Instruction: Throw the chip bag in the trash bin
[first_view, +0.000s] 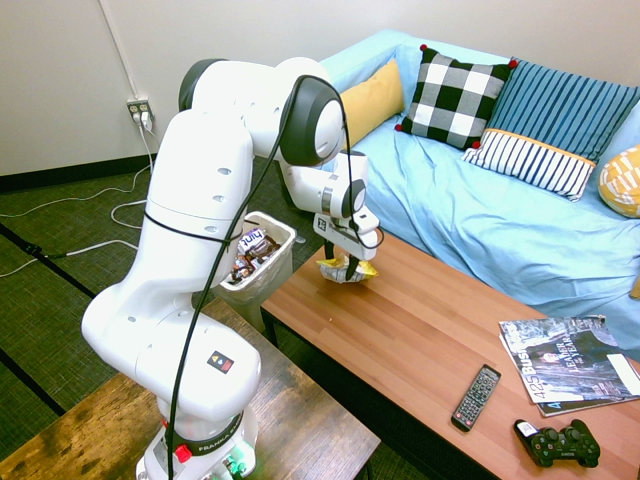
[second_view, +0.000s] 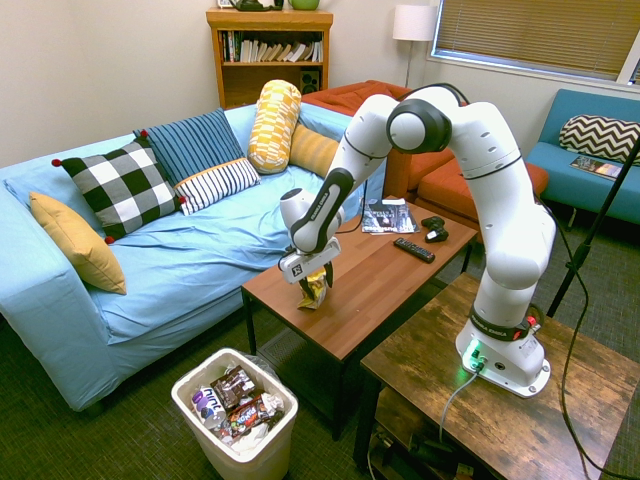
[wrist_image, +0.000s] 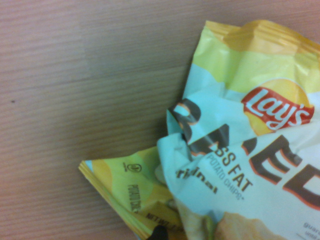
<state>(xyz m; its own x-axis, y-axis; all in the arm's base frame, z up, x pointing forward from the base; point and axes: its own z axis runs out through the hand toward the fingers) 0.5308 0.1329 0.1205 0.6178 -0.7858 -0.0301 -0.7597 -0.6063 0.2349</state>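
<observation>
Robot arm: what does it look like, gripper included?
The arm is glossy white with rounded segments, dark joint rings, white lettering on a black band at the base, a small dark label and a black cable strapped along it. The gripper has a white body and two dark fingers.

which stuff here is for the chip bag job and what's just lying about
For the job:
- chip bag, under the jaws
- trash bin

Just lying about:
- remote control
- game controller
- magazines
- sofa pillows
</observation>
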